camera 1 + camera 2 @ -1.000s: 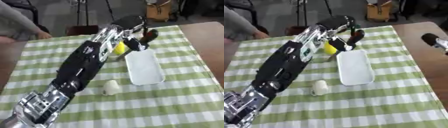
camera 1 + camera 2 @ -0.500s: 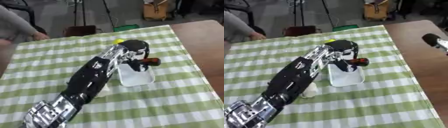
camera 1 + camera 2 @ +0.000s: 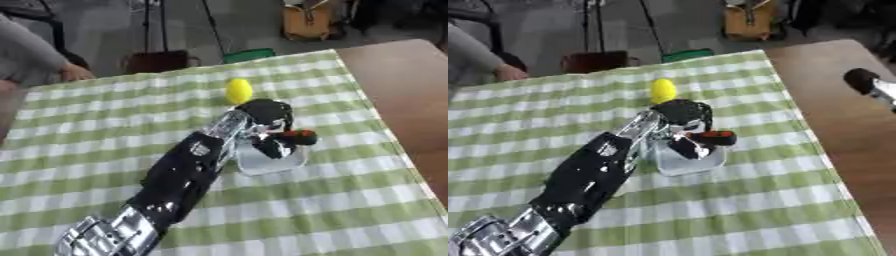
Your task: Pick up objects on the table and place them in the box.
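My left arm stretches from the lower left across the green checked cloth. Its hand (image 3: 267,125) is curled over the white box (image 3: 278,161) and holds a tool with a black and orange-red handle (image 3: 302,137) above the box's inside. A yellow ball (image 3: 238,91) stands on the cloth just beyond the hand. The arm covers the far left part of the box. Only a dark rounded piece of the right arm (image 3: 864,82) shows at the right edge; the rest of its hand is out of sight.
The cloth-covered table (image 3: 105,125) ends at the right in bare brown wood (image 3: 402,85). A person's sleeve and hand (image 3: 70,72) rest at the far left edge. Beyond the table stand a dark stool (image 3: 157,61) and stand legs.
The camera view is nearly unchanged. My left hand has lowered the tool over the box. The white object near the arm is now hidden.
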